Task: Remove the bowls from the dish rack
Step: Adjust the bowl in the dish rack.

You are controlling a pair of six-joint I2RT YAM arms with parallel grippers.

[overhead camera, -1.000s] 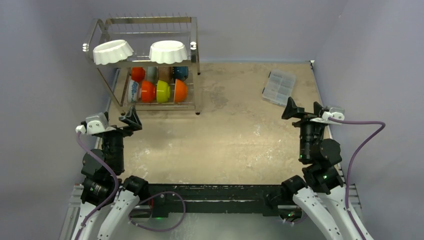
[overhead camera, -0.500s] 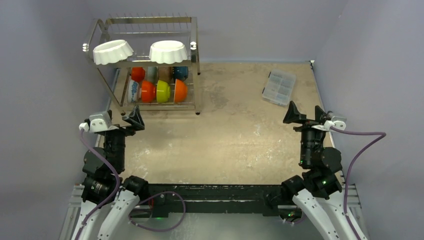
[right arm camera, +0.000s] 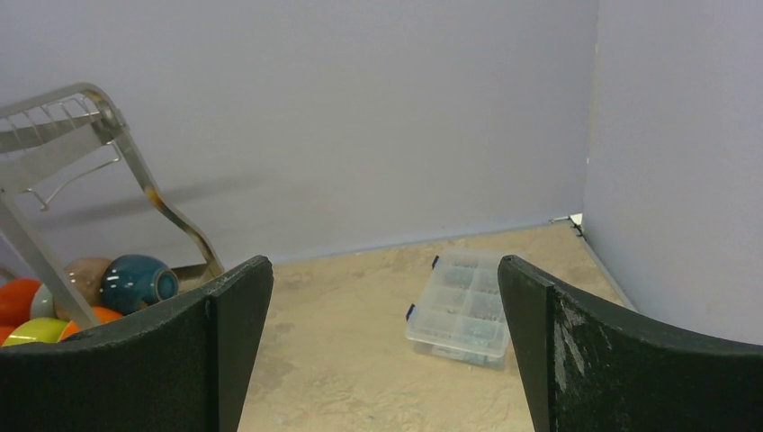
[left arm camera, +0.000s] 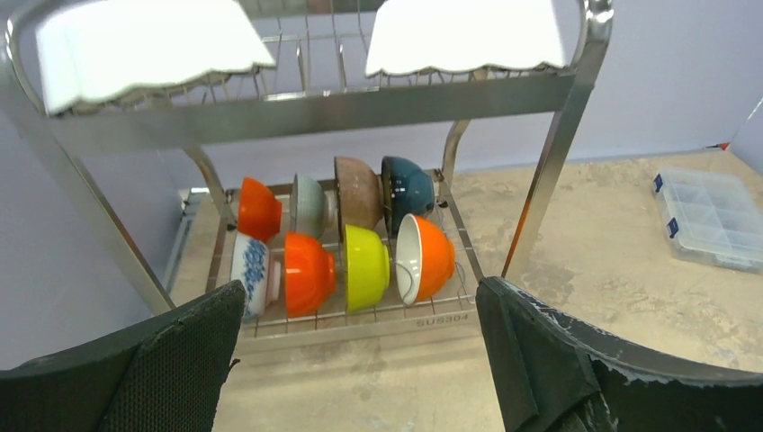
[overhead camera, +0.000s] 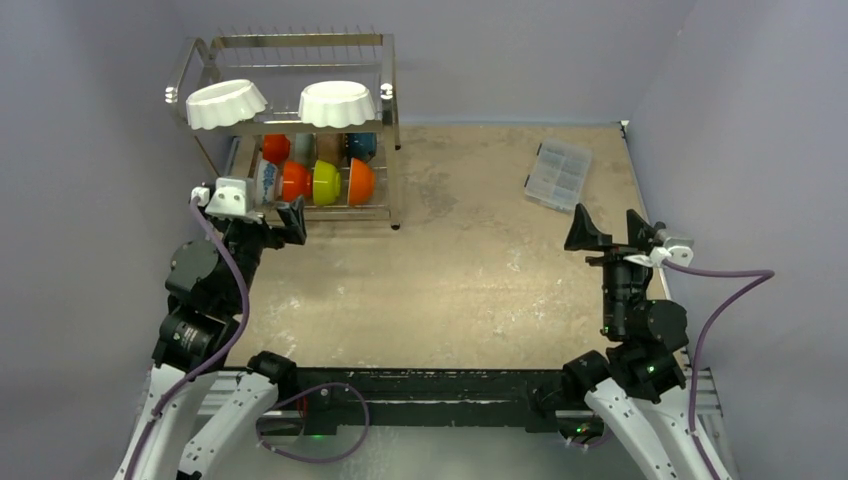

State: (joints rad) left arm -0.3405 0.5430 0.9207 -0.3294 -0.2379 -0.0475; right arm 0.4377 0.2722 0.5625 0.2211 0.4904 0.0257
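Steel dish rack (overhead camera: 391, 120) stands far left on the tabletop (overhead camera: 470, 260), bowls (overhead camera: 325, 182) on both tiers. Left pincer (overhead camera: 270, 222), wide open and empty, hangs just near of it; right pincer (overhead camera: 610, 228), equally open, well apart.

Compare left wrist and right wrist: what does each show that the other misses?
Left wrist only: the left gripper, open; two white scalloped bowls on the upper tier of the shiny steel wire dish rack; the blue-patterned bowl at the lower tier's front left. Right wrist only: the right gripper, open, and nothing else new. Both: that rack, the teal bowl and tan bowl side by side in it, the clear plastic compartment box, and the sandy tabletop.
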